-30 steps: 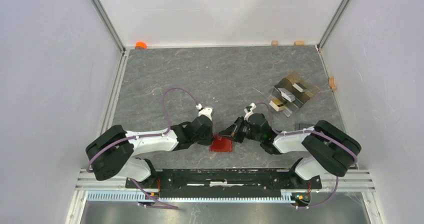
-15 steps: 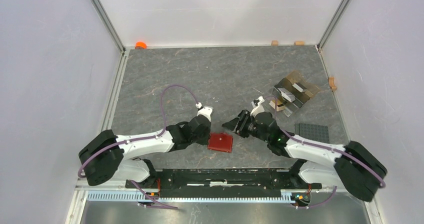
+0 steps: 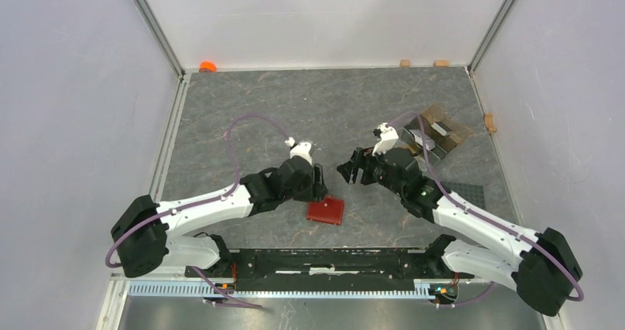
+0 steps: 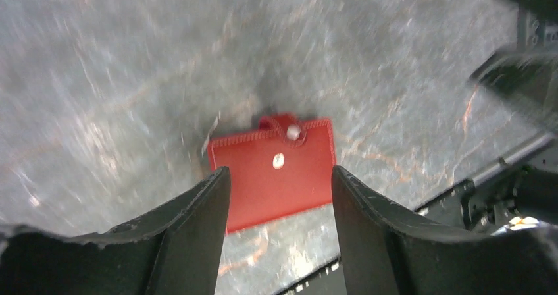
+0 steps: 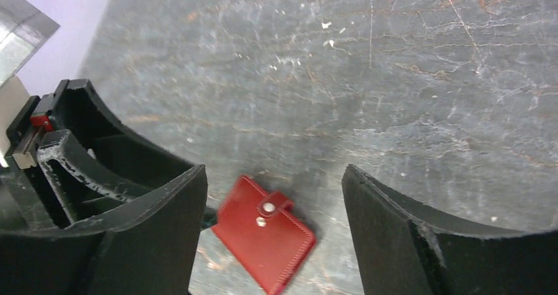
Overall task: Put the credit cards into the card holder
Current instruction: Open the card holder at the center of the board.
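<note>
The left gripper and right gripper are wide apart and hold nothing. The red card holder lies shut on the table between them. I think it must be opened next, so the cards can go in.

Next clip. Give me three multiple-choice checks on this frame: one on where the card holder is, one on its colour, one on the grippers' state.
1. The card holder is:
A) flat on the table, close to the left gripper
B) held aloft by the right gripper
C) out of view

2. Its colour:
A) blue
B) red
C) black

3. The two grippers are:
A) both open and empty
B) both shut
C) left shut on the holder

Answers: 1 A, the top view shows it lying there; 2 B, plain in both wrist views; 3 A, each wrist view shows spread fingers with nothing between them.
</note>
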Robot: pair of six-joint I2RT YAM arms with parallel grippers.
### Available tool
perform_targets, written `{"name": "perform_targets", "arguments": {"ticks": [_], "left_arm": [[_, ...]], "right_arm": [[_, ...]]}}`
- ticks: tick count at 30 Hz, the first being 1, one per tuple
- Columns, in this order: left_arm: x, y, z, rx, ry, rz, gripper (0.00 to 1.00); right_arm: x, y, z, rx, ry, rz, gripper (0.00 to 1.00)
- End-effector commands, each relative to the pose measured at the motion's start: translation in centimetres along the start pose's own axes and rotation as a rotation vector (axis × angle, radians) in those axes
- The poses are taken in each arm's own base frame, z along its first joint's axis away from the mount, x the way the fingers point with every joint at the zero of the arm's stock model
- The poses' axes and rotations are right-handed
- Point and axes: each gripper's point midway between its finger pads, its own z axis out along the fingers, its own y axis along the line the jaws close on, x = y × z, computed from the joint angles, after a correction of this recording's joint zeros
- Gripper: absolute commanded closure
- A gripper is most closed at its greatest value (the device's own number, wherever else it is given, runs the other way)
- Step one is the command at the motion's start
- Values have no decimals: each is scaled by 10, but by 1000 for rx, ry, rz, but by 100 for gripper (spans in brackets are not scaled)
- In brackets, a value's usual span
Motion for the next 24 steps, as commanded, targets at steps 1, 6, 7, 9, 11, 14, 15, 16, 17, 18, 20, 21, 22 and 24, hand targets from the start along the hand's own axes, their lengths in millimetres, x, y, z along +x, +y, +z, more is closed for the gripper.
{"name": "perform_targets", "arguments": {"ticks": [1,6,7,9,11,14,15,16,17,18,20,21,22,24], "left_arm": [[43,-2,-4,65,85,-345,35],[61,14,-7,63,65,-488,35],[64,16,-8,61,64,-500,35],[67,17,-10,70,63,-527,35],[69,16,-11,87,67,-558,35],[76,11,-6,128,81,-602,36],[79,10,-4,136,90,-609,37],[81,8,-1,142,103,-612,38],[84,6,2,149,117,-613,38],[85,4,4,152,127,-614,39],[88,3,9,152,136,-618,39],[90,4,12,151,136,-625,40],[91,4,14,149,135,-629,40],[92,3,19,146,139,-626,41]], "right_arm": [[12,2,6,-93,109,-225,23],[27,14,18,-233,174,-274,28],[31,16,21,-254,194,-275,30],[42,17,29,-278,237,-268,37],[50,19,35,-305,273,-260,39],[63,19,41,-333,316,-238,40],[68,19,42,-340,329,-230,41],[73,17,43,-344,345,-223,41],[77,17,43,-349,357,-215,41],[82,15,42,-351,369,-209,41],[90,12,41,-348,389,-197,41],[94,10,40,-349,399,-190,41],[98,9,39,-348,407,-182,41],[105,5,37,-344,422,-175,41]]}}
